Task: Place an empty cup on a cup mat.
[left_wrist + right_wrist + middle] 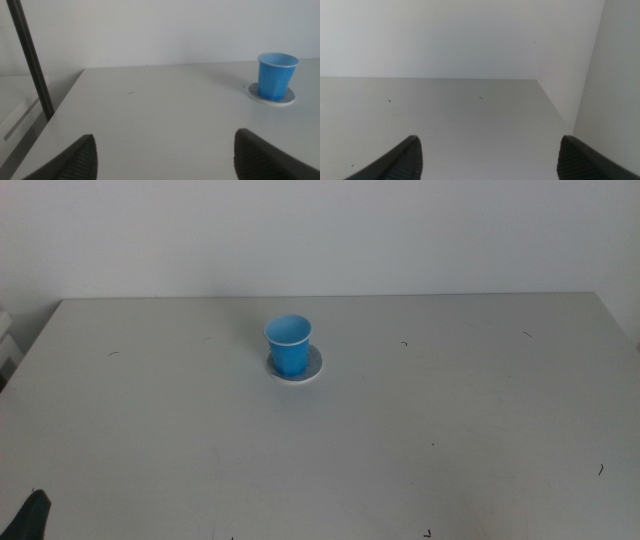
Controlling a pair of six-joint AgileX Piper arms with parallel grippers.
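White wall, grey table [450,440], cup [289,345] upright on cup mat [312,370]

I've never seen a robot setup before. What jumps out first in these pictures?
The eye goes straight to the small bright blue paper-style cup, upright on a flat round grey mat with a white edge, a little left of centre toward the far side of the pale grey table. Neither arm is near it: the left gripper waits open at the near left corner, and the right gripper is open too, over bare table.
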